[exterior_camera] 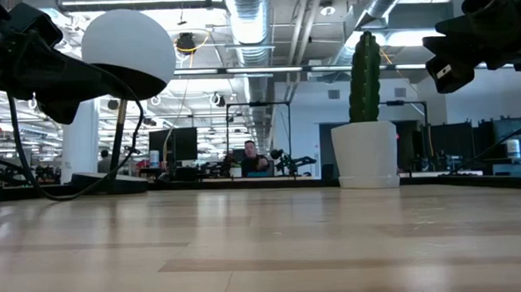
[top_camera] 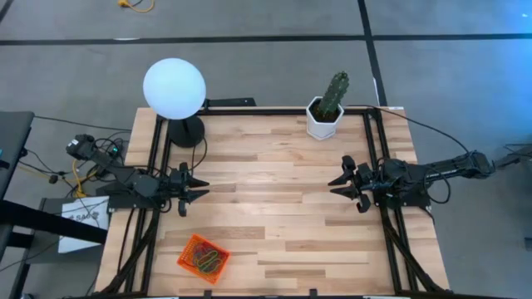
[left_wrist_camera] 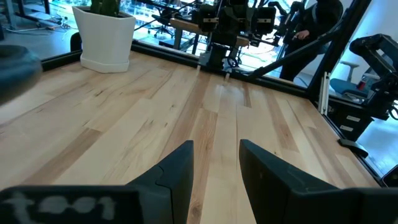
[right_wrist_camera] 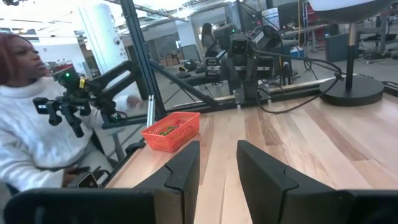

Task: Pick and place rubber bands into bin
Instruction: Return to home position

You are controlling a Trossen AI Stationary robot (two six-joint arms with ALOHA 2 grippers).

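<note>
Holding rubber bands (top_camera: 205, 259), the bin (top_camera: 186, 249) sits well apart from parted left fingers (left_wrist_camera: 177, 171) and right fingers (right_wrist_camera: 180, 169).

Orange-red bin (top_camera: 187, 248) near table's (top_camera: 274, 191) left corner, rubber bands (top_camera: 206, 259) inside.

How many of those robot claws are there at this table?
2. The left gripper is over the left side of the table, open and empty. The right gripper is over the right side, open and empty, pointing toward it. No third shows at this table.
</note>
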